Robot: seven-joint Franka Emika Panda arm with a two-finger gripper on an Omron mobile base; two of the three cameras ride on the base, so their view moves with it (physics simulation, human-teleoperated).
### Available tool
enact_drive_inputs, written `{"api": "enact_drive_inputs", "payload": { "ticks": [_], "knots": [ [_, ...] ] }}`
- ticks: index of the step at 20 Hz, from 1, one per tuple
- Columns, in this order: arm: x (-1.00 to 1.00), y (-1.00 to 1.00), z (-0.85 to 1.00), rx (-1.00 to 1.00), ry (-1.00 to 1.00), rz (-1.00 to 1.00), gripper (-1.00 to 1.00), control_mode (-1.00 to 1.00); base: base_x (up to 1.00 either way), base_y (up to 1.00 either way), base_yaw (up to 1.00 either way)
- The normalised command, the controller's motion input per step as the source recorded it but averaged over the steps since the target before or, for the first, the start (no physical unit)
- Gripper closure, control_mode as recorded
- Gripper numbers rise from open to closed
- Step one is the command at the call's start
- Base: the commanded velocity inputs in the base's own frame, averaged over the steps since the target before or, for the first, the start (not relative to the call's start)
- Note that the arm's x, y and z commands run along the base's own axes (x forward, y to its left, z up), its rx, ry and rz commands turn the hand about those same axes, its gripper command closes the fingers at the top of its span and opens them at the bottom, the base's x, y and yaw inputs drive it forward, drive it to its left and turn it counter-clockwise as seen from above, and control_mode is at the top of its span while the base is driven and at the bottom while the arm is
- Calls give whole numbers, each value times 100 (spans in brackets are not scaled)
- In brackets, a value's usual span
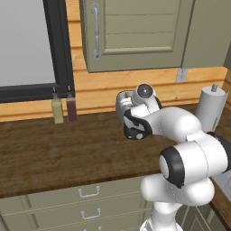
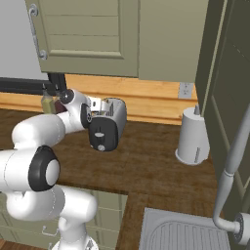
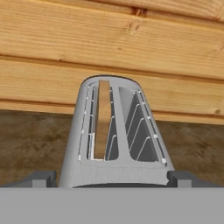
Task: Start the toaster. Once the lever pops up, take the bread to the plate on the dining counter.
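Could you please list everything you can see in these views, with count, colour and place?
toaster: one, silver-grey with black end face, on the worktop by the wall
bread: one tan slice, standing in a toaster slot
worktop: one, dark wood
bottles: two, yellowish and dark red, against the wall under the window
paper-towel roll: one, white, beside the sink
sink: one, grey, right of the worktop
cabinet door handle: one, grey, on the right-hand upper cabinet
wall outlet: one, pale
gripper: jaws open, astride the toaster's near end

The silver-grey toaster (image 3: 117,144) stands upright on the wooden bench, the tan bread (image 3: 103,118) in its left slot.
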Motion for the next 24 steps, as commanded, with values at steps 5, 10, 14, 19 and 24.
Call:
{"api": "enact_drive_inputs", "payload": {
  "ticks": [5,10,14,19,24],
  "knots": [
    [0,0,-6,0,0,-1,-100,-100,0,0,0],
    [0,0,-7,0,0,-1,-100,-100,0,0,0],
    [0,0,-3,0,0,0,-100,-100,0,0,0],
    [6,0,-4,0,0,0,-100,-100,0,0,0],
    [15,0,-2,0,0,0,-100,-100,0,0,0]
  ]
}}
